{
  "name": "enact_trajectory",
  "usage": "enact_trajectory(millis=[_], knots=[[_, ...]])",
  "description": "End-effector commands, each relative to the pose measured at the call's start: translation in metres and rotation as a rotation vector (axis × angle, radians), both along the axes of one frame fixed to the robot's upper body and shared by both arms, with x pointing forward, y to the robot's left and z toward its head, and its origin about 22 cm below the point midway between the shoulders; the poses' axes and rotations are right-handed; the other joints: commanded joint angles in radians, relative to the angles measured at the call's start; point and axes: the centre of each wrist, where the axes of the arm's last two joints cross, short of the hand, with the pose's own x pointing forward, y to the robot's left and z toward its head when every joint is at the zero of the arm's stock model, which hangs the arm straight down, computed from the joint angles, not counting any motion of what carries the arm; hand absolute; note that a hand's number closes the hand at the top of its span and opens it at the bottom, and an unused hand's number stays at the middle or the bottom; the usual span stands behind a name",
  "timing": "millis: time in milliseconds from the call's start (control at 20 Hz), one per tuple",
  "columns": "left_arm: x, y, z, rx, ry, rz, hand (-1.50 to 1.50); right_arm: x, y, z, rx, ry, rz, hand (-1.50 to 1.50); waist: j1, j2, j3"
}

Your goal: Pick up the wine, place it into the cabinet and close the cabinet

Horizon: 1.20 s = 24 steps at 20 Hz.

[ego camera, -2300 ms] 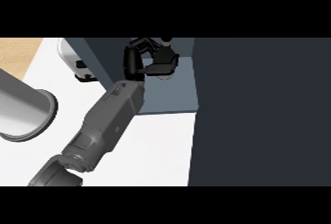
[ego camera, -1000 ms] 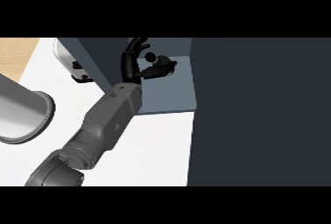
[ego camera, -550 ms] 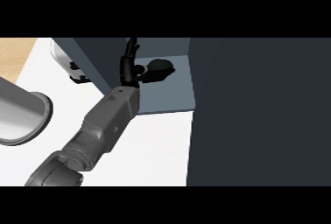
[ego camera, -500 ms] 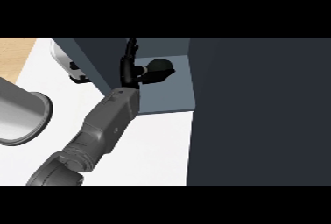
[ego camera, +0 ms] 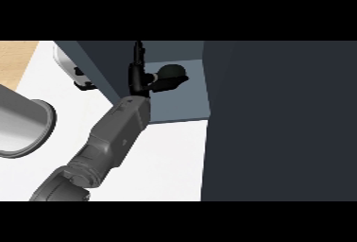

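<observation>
Head view: my left robot hand point(ego camera: 139, 79) is at upper centre, seen edge-on, with its fingers straight and pointing up the frame, curled round nothing. The wine point(ego camera: 171, 72), dark and rounded, sits just right of it inside the cabinet point(ego camera: 182, 105). I cannot tell whether they touch. The white surface point(ego camera: 167, 156) lies below.

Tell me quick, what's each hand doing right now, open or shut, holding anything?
Left hand: open, fingers straight, holding nothing, beside the wine bottle inside the cabinet.
Right hand: not in view.
</observation>
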Motion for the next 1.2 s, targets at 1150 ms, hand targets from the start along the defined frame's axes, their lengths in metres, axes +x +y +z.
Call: enact_trajectory(millis=[1150], knots=[[-0.014,0.012,-0.025,-0.165,-0.029,-0.164,-1.5,-0.011,0.017,0.011,0.051,0.007,0.03,-1.5,0.021,-0.018,-0.002]])
